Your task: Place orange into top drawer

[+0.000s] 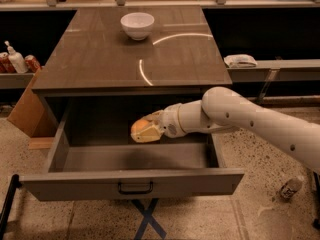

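The top drawer [131, 183] is pulled wide open below the table top, its flat grey front panel carrying a small dark handle [135, 187]. My gripper [146, 129] reaches in from the right on a white arm and hangs over the drawer's inside, toward its back. It is shut on the orange [141, 131], which shows as a pale orange-yellow lump between the fingers, held above the drawer floor.
A white bowl [137, 25] stands at the back of the brown table top [110, 59]. A cardboard box [27, 111] stands left of the drawer, with bottles and cans [15, 60] on a shelf. A plastic bottle [290, 187] lies on the floor at right.
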You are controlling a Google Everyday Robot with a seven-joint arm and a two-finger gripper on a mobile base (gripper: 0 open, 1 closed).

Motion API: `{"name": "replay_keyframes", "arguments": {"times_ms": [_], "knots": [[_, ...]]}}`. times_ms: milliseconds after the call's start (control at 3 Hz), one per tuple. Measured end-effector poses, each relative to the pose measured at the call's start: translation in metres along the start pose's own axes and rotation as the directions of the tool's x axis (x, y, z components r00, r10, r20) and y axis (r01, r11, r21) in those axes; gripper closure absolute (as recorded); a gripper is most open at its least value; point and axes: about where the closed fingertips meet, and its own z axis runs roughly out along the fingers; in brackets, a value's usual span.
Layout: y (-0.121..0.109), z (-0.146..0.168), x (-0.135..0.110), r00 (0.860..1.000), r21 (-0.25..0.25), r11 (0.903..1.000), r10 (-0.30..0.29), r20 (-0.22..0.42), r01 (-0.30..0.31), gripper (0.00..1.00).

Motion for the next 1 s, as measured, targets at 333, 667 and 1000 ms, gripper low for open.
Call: {"name": "replay_keyframes", "arguments": {"times_ms": [333, 667, 1000], "knots": [[-0.011, 0.026, 0.005, 1.000, 0.014, 0.9999, 0.010, -0.017, -0.010, 0.75], [-0.017, 0.040, 0.009, 0.999, 0.022, 0.9995, 0.025, -0.027, -0.025, 0.51], [-0.020, 0.049, 0.012, 0.999, 0.021, 0.9992, 0.035, -0.036, -0.035, 0.27]]}}
